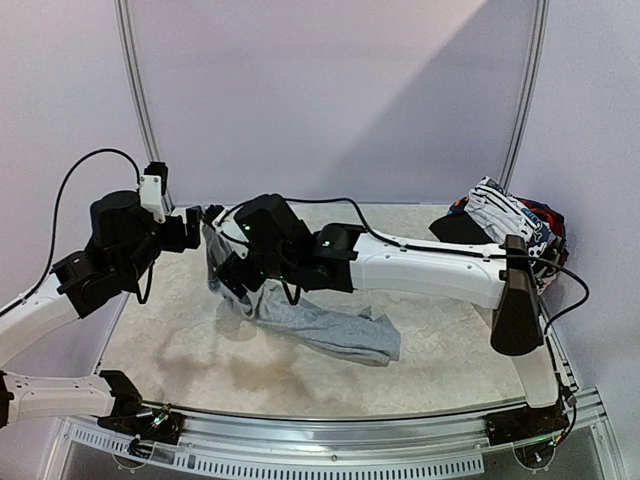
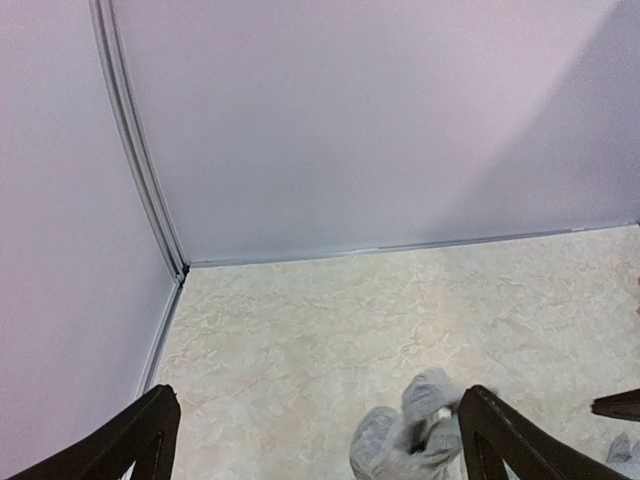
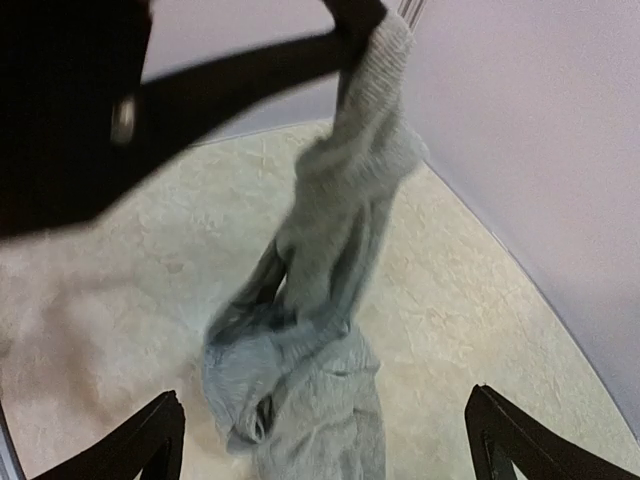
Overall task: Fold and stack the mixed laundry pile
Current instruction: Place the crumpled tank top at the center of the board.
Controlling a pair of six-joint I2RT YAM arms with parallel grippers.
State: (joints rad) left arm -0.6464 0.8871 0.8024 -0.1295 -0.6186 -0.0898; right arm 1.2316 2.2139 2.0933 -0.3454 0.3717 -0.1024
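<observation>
The light grey trousers (image 1: 320, 325) sat left of centre in the top view. One end was up high by the left tool (image 1: 207, 226), and the rest trailed down and right onto the counter (image 1: 300, 385) in a crumpled strip. They were probably raised that way so the fabric could hang straight before being laid flat for a fold. The rest of the laundry pile (image 1: 510, 215) was bunched at the upper right of the frame, well apart, likely parked there so one piece could be worked alone.

Left tool: its fingers (image 2: 500, 435) were wide apart in the left wrist view, with grey cloth low between them, nearer the right-hand one, and nothing clamped. In the right wrist view the trouser end hung from a dark part at the top of the frame, probably a left tool finger. It looked hooked or draped there rather than pinched, though that could not be told for sure.

Right tool (image 1: 228, 278): it reached across from the right, just beside the hanging cloth. Its fingers (image 3: 150, 440) were fully spread at the bottom corners, with the trousers seen between them but touching neither. Both tools were open and neither gripped anything. The fold had not started.
</observation>
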